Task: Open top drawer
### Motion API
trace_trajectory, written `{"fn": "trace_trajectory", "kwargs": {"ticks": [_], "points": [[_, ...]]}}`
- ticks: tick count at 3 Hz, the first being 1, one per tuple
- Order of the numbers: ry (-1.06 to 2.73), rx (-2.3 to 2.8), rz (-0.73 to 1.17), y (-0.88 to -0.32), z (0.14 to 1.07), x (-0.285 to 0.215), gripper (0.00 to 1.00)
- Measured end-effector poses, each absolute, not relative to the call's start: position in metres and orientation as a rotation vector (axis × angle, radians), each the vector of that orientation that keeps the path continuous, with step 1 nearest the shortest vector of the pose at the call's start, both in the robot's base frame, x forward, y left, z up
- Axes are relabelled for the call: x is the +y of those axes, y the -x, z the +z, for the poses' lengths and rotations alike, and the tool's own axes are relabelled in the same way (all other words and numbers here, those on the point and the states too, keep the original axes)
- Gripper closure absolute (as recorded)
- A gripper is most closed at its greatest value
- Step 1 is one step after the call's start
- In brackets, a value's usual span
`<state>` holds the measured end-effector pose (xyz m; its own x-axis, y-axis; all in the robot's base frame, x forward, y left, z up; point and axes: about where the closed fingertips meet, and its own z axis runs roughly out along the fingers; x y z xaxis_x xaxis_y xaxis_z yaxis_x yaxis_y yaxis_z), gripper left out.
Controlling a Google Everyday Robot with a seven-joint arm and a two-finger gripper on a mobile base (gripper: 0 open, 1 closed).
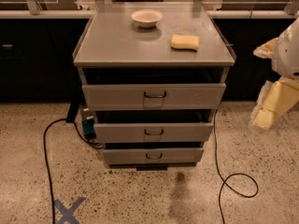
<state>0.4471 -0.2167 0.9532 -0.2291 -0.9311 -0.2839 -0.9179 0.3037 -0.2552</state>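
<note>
The top drawer [154,96] is the widest grey front of three in a grey metal cabinet [117,45], with a small dark wire handle [155,95] at its centre. A dark gap shows above its front panel; its inside is hidden. My arm comes in at the right edge of the camera view, white above and cream below. The gripper [270,107] hangs there, to the right of the cabinet at about the top drawer's height, well apart from the handle and touching nothing.
A white bowl [146,17] and a yellow sponge [185,42] lie on the cabinet top. Two narrower drawers [153,132] sit below. Black cables [233,181] loop on the speckled floor on both sides. A blue tape X [68,210] marks the floor. Dark counters stand behind.
</note>
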Motion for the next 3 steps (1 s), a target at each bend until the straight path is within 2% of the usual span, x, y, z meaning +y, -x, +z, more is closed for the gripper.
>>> {"fn": "trace_trajectory", "kwargs": {"ticks": [1,3], "points": [[1.556,2.159,-0.068,-0.494,0.900,-0.215,0.00],[1.544,2.157,-0.013,-0.501,0.888,-0.202,0.00]]}}
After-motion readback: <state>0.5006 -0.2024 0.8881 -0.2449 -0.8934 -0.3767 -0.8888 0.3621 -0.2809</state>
